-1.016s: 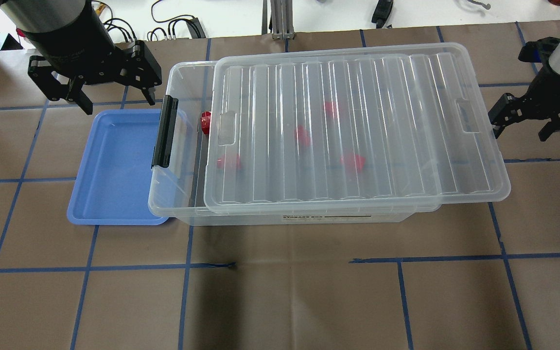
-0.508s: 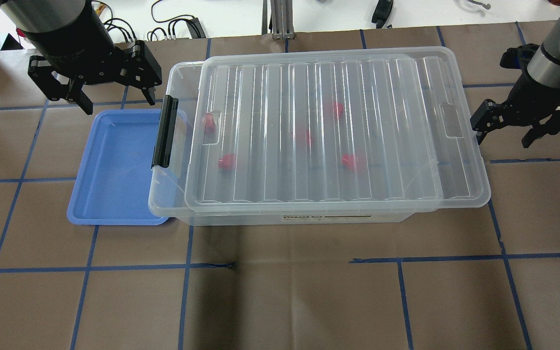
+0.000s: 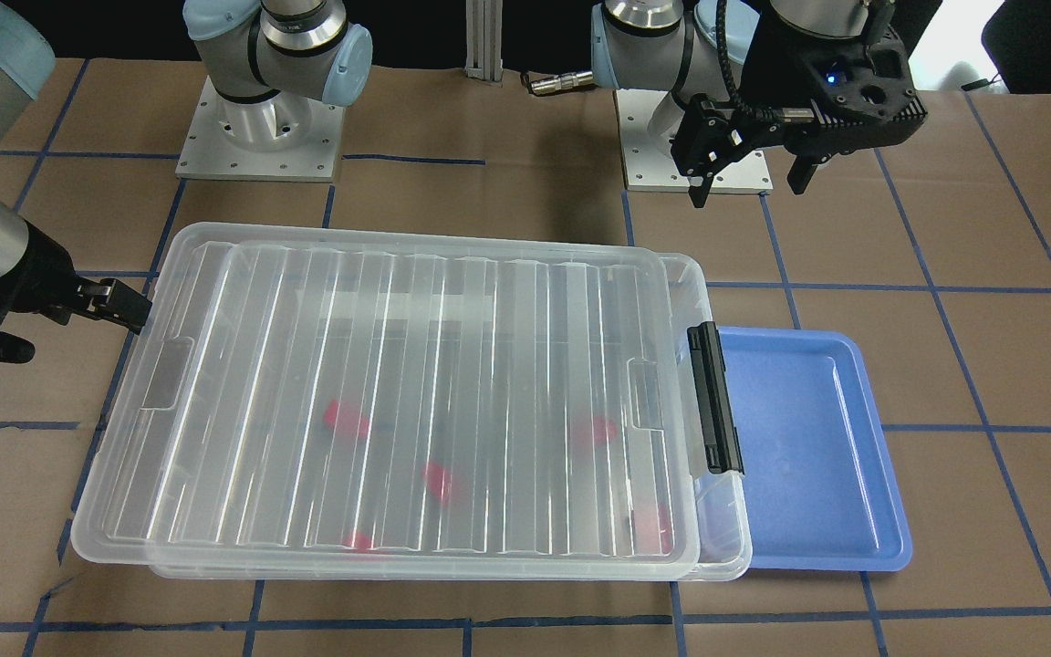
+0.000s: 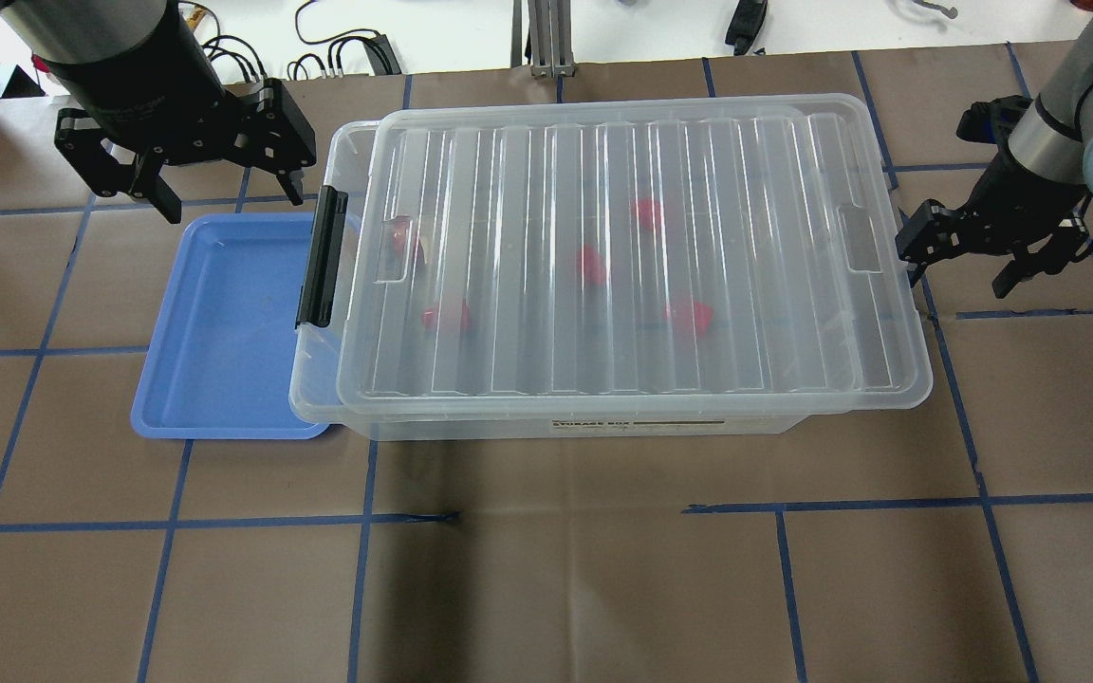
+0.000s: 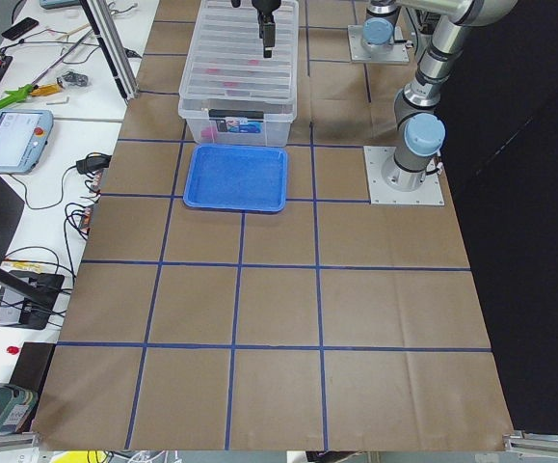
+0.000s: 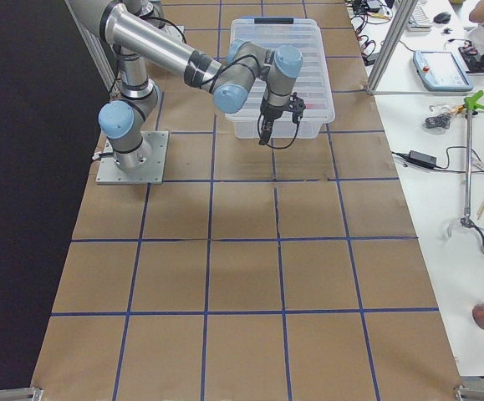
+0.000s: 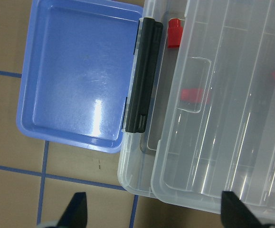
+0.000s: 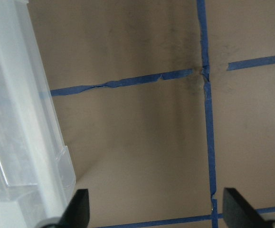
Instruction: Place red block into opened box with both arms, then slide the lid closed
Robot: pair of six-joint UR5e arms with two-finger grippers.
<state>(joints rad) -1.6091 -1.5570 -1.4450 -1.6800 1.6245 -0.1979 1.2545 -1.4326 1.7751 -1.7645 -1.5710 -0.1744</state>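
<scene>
The lid (image 4: 632,256) lies on the box (image 4: 314,398) but not squarely. It leaves a narrow strip open at the end with the black latch bar (image 4: 322,258) and hangs past the box at the other end.

From overhead, the red blocks (image 4: 589,261) are five pink smears on the box floor, blurred by the ribbed plastic. The left wrist camera gives what that view doesn't: one red block (image 7: 174,33) sharp and bright in the uncovered strip, just beside the latch bar.

The left gripper (image 4: 229,197) hangs above the table behind the blue tray (image 4: 224,323), fingers spread wide with nothing between them. The tray sits tucked against the box's latch end.

The right gripper (image 4: 954,280) is low at the lid's overhanging short end, also spread and holding nothing. The front-facing camera shows one fingertip right at the lid's edge, though I can't tell if it touches. Its own wrist camera shows only bare brown paper and blue tape lines between the fingers, with the lid's rim off to one side.
</scene>
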